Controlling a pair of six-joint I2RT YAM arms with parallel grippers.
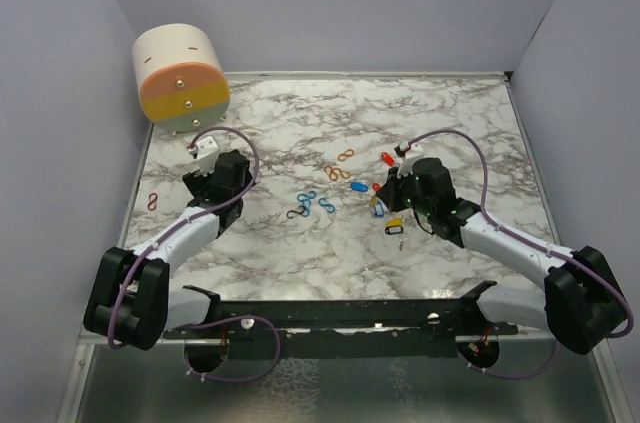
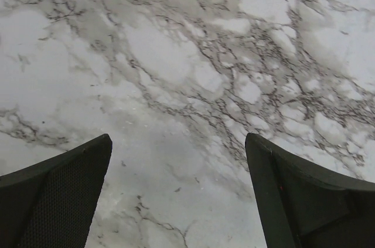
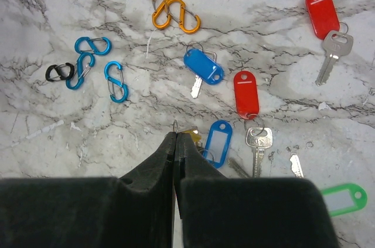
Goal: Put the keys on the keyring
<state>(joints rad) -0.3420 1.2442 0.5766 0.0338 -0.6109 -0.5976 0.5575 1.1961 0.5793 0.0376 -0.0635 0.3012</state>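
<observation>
Left hand (image 2: 179, 142) gapes wide over bare marble table (image 2: 176, 54). Right hand (image 3: 176, 138) is pinched closed, tips together. The keys (image 3: 203, 66) lie scattered from centre to right. The blue tag (image 3: 218, 142) beside the tips carries a white label insert.

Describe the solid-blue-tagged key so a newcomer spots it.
On the marble table, find the keys scattered ahead of the right tool. Nearest the touching pair of orange clips lies a key with a solid blue tag; the other blue tag has a white window.
</observation>
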